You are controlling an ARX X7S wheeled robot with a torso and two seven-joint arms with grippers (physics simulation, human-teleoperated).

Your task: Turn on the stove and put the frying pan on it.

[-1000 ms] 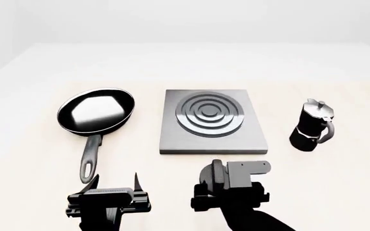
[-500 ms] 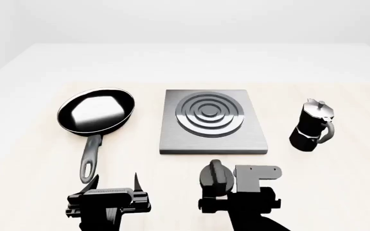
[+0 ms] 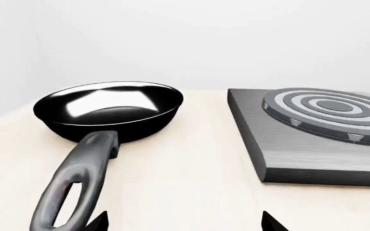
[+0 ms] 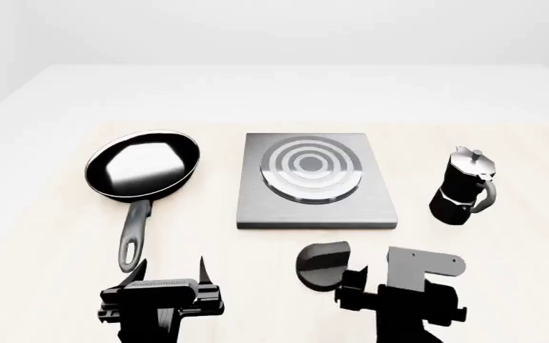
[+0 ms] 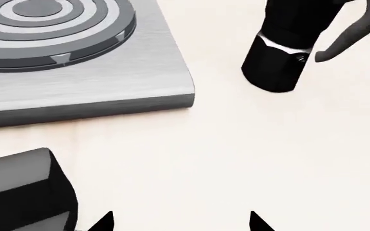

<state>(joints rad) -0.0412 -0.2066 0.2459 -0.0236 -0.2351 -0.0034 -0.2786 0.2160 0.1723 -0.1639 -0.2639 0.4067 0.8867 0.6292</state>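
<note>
Now we are seeing the round black frying pan's long handle [image 4: 134, 239] pointing back at our released left tool [image 4: 172, 274], just ahead; the right tool [image 4: 351, 282], also released, is sitting farther off.

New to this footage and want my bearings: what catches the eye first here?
The grey stove with its ringed burner sits mid-table. To its left lies the glossy black frying pan, handle toward the robot, and to its right stands a black moka pot. The round black knob lies in front of the stove.
</note>
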